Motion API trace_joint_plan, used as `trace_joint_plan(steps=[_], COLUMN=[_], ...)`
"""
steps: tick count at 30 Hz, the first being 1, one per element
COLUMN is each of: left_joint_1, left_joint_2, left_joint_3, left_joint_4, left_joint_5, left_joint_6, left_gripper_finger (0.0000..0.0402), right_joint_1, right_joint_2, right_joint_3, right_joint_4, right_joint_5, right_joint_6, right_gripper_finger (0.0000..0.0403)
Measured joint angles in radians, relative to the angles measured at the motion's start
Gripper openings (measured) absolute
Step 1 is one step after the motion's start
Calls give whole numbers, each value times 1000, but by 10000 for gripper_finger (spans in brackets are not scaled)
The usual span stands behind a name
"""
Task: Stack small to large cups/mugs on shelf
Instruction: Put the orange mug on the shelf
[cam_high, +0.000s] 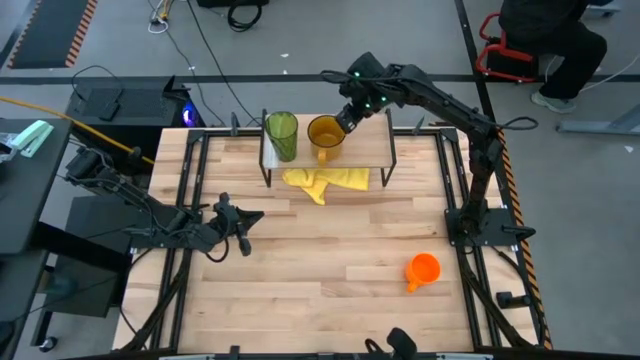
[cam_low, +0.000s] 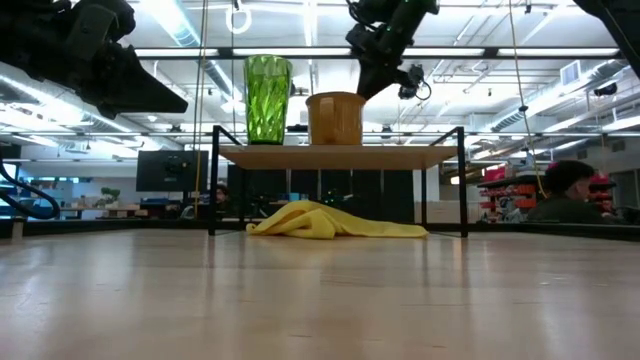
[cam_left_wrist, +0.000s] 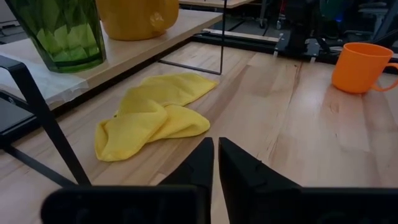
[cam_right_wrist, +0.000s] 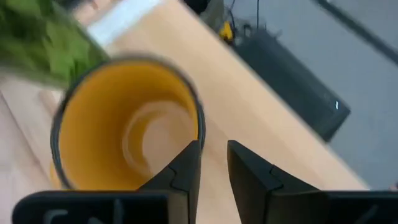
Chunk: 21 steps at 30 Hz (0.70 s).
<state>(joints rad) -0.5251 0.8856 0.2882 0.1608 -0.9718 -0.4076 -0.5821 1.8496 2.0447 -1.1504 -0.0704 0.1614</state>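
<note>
The olive-green tumbler (cam_high: 281, 135) and the amber-yellow mug (cam_high: 326, 133) stand upright side by side on the shelf's wooden board (cam_high: 375, 135). My right gripper (cam_right_wrist: 214, 149) hovers open just above the far right of the amber mug's rim (cam_right_wrist: 198, 121), with nothing between its fingers. The small orange mug (cam_high: 423, 270) stands upright on the table near the right front. My left gripper (cam_left_wrist: 216, 146) is shut and empty at the table's left, pointing right, across the table in front of the shelf.
A crumpled yellow cloth (cam_high: 325, 181) lies on the table under and in front of the shelf. The shelf's thin black legs (cam_low: 213, 190) stand at its corners. Bare tabletop stretches between the shelf and the orange mug. A person (cam_low: 565, 195) sits beyond the table.
</note>
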Motion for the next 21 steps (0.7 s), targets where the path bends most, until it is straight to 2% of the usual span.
trace_joint_plan(steps=[3, 8, 12, 21], left_joint_1=[0, 0, 0, 0], left_joint_2=[0, 0, 0, 0], left_joint_3=[0, 0, 0, 0], left_joint_4=[0, 0, 0, -1], left_joint_5=[0, 0, 0, 0], left_joint_6=[0, 0, 0, 0], left_gripper_finger=[25, 26, 32, 33], right_joint_1=[15, 74, 151, 383], right_joint_2=[-4, -42, -100, -283], right_joint_3=[9, 10, 10, 10], right_joint_4=[-73, -169, -223, -307], right_joint_5=[3, 99, 196, 327], right_joint_6=[20, 57, 105, 256], right_gripper_finger=[86, 86, 86, 86])
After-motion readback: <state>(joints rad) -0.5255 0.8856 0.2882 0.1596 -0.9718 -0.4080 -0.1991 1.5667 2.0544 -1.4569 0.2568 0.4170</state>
